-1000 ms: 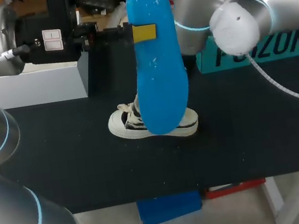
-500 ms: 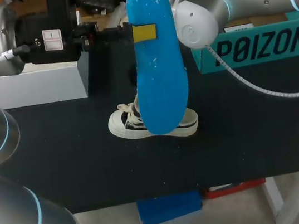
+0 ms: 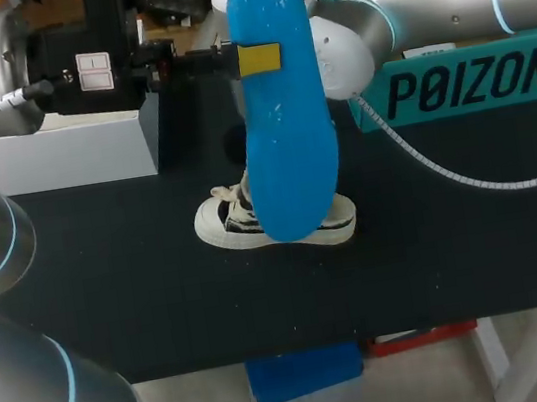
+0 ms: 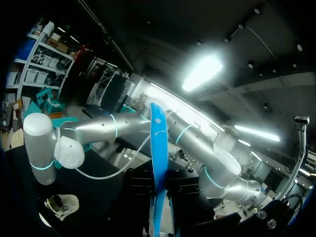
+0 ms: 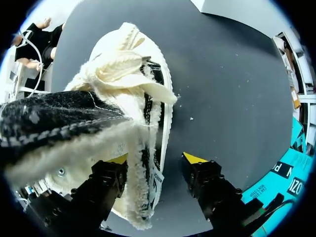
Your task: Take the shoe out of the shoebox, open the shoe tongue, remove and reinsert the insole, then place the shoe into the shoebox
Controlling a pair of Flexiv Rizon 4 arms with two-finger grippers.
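you have the blue insole (image 3: 284,138) held upright over the bench (image 3: 109,285), pinched near its upper end by the left pincer (image 3: 257,59), with one yellow tip flat on the near face. in the left wrist view the insole (image 4: 158,163) runs edge-on between that pincer's (image 4: 159,197) black fingers, which touch it from both sides. the shoe (image 3: 231,222) sits on its sole on the bench directly behind the insole, which hides its middle from the head view; only toe and heel show. the right arm (image 3: 421,1) comes in over the back of the bench and drops behind the insole, so its pincer is hidden from above. in the right wrist view the right pincer (image 5: 155,159) is spread over the shoe (image 5: 123,98): one yellow tip lies against the frayed side wall and the other hangs apart over bare bench (image 5: 222,74). the pale lace bow lies ahead of the fingers. the teal shoebox (image 3: 473,79) stands at the back right, well apart from the shoe and partly covered by the right arm. a white box (image 3: 59,151) stands at the back left.
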